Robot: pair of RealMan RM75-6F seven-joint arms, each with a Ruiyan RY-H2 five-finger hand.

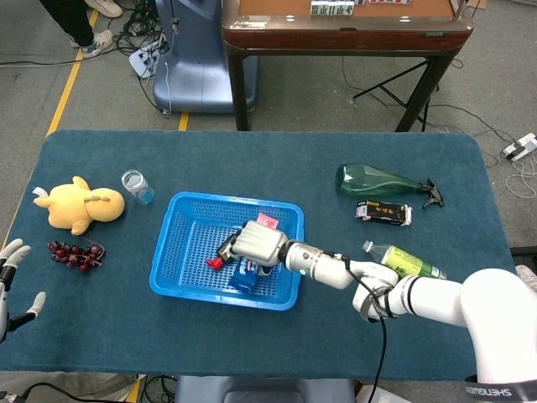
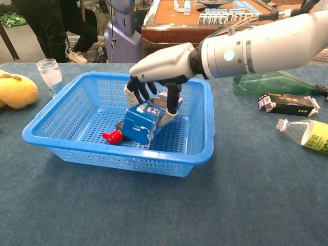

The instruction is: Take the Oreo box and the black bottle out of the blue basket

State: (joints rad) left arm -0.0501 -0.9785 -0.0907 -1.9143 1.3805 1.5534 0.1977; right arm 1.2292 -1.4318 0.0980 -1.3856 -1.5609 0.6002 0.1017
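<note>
Right hand (image 2: 154, 95) grips the blue cardboard Oreo box (image 2: 141, 122) from above, fingers (image 2: 170, 102) down its sides. Box is tilted, one lower corner looks to be on or just above the floor of the blue perforated plastic basket (image 2: 77, 154), at roughly 6 o'clock of its centre in the head view.

Risks, near to far:
- Basket front rim sits low in front of the box. If the lift goes forward before the box is clear of it, the box corner catches the rim and drags or tips the basket.
- Grip is off-axis: box is canted, held near the top. It may pivot or slip out on the lift.
- Small black bottle with red cap (image 2: 114, 135) lies just beside the box, at its 9 o'clock, apparently touching. A swinging box can shove or roll it under the hand, making the second pick harder.

Left hand (image 1: 12, 277) sits at the table's left edge, fingers spread, holding nothing, well apart from the basket.
</note>
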